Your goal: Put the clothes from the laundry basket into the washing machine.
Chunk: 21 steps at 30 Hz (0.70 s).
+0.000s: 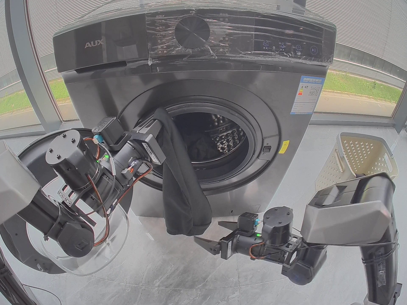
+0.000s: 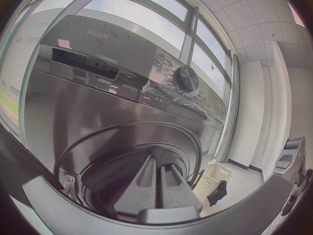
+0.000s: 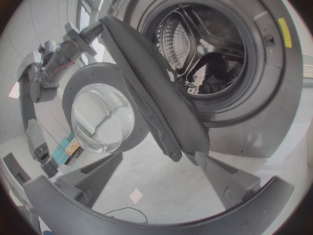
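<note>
Left claw (image 1: pixel 154 124) pinching black garment (image 1: pixel 183 191), dark clothes (image 3: pixel 212 84) in drum (image 1: pixel 227 137)

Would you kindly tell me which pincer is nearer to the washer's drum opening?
Left. The left pincer is at the left rim of the opening, shut on the garment; the right pincer sits lower, open, near the garment's hanging end.

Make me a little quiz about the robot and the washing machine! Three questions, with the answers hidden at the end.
1. True or false: the door of the washing machine is shut.
2. Fill in: the right gripper is ____ (open or shut).
3. Which gripper holds the black garment? A) left gripper B) right gripper
Key: 1 false; 2 open; 3 A.
</note>
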Motion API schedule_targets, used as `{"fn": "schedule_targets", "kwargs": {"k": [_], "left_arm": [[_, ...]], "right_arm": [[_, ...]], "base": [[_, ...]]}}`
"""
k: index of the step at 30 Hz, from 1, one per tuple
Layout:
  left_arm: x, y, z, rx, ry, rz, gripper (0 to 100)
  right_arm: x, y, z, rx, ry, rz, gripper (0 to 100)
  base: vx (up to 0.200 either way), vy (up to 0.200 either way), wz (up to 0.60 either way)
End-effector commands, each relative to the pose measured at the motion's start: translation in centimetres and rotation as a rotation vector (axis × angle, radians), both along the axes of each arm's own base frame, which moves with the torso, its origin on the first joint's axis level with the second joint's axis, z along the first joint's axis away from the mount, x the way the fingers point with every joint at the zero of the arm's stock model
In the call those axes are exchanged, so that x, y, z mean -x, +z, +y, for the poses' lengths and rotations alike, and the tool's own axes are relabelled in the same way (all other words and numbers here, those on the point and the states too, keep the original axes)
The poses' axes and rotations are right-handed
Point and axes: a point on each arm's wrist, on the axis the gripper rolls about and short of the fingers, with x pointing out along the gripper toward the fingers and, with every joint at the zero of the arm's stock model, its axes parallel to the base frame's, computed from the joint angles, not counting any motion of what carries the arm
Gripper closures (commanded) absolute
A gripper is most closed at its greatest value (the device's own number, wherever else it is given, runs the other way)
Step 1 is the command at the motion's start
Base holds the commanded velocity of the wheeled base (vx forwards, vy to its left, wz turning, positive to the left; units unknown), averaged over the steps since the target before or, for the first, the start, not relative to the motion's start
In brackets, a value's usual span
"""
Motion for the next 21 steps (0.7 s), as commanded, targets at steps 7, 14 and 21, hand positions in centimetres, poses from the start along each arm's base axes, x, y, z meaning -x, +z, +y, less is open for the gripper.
{"fn": "schedule_targets", "kwargs": {"k": [7, 14, 21], "left_arm": [[0.1, 1.0, -1.0, 0.024, -0.027, -0.036, 100], [0.2, 0.9, -1.0, 0.021, -0.028, -0.032, 100], [0.4, 0.9, -0.8, 0.021, -0.025, -0.030, 100]], "right_arm": [[-3.3, -5.6, 4.4, 0.028, 0.042, 0.051, 0], [-6.2, -6.8, 6.4, 0.009, -0.046, -0.003, 0], [-6.9, -6.2, 6.4, -0.010, -0.079, -0.041, 100]], "base": [[0.000, 0.000, 0.00], [0.000, 0.000, 0.00], [0.000, 0.000, 0.00]]}}
